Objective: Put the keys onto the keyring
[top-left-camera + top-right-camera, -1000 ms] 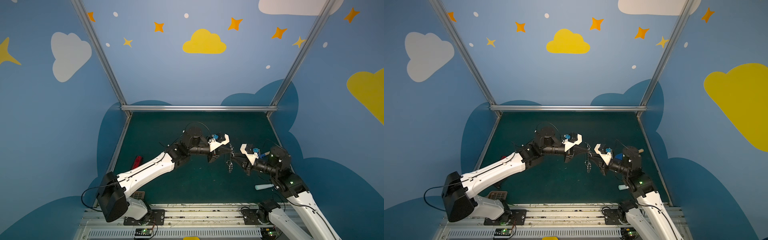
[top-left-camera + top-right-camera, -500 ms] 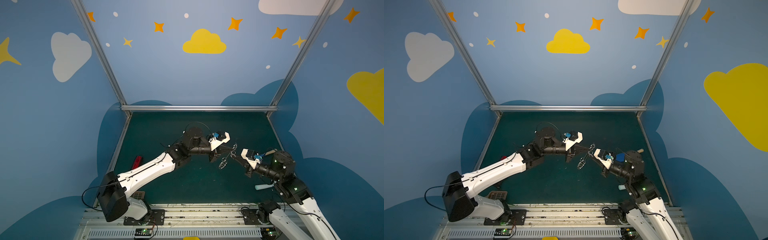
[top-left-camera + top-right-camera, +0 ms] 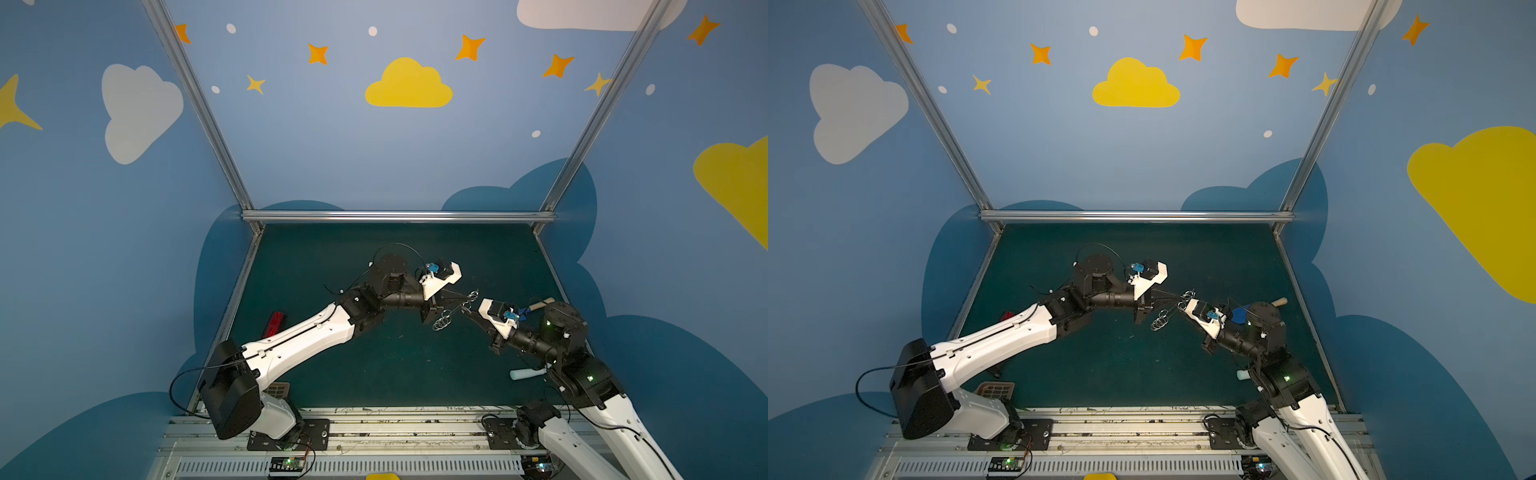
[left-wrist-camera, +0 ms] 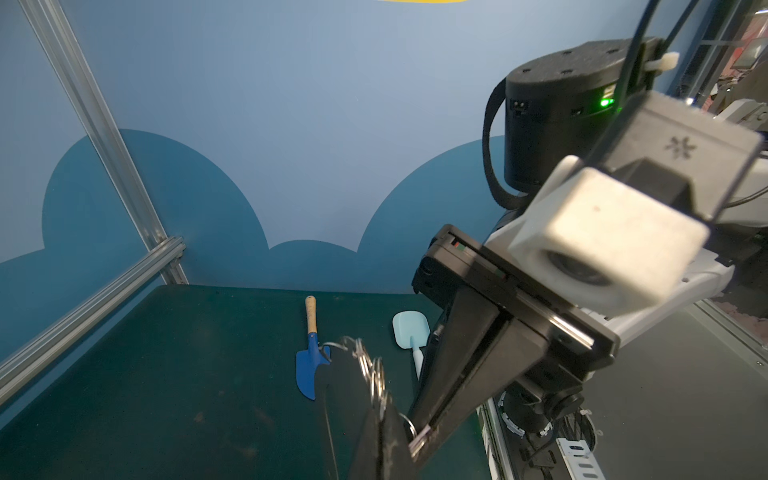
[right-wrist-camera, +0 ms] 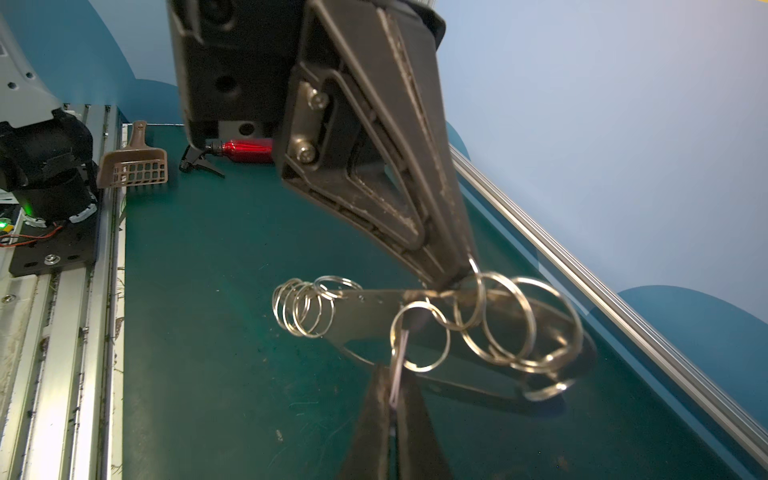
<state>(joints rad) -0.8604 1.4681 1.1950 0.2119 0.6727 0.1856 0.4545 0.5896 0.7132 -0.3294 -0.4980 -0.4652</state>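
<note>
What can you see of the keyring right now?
The keyring is a flat grey metal-looking plate with rim holes and silver split rings: a tight bunch at one end, looser ones beyond. It is held roughly level above the table, its edge pinched in the shut left hand. One ring meets the pale key in the right hand; threading unclear.

- keyring (image 5: pixel 365 309): flat plate of dull grey metal, rings of shiny silver wire.
- key (image 5: pixel 397 365): thin pale edge, material unclear.
- left gripper (image 5: pixel 451 274): black matt plastic, edges scratched pale.
- table (image 5: pixel 208 332): dark green, matt, slightly rough.
- trowel (image 4: pixel 311 309): pale wood handle, smooth blue blade.
- scoop (image 5: pixel 133 166): brown matt plastic.
</note>
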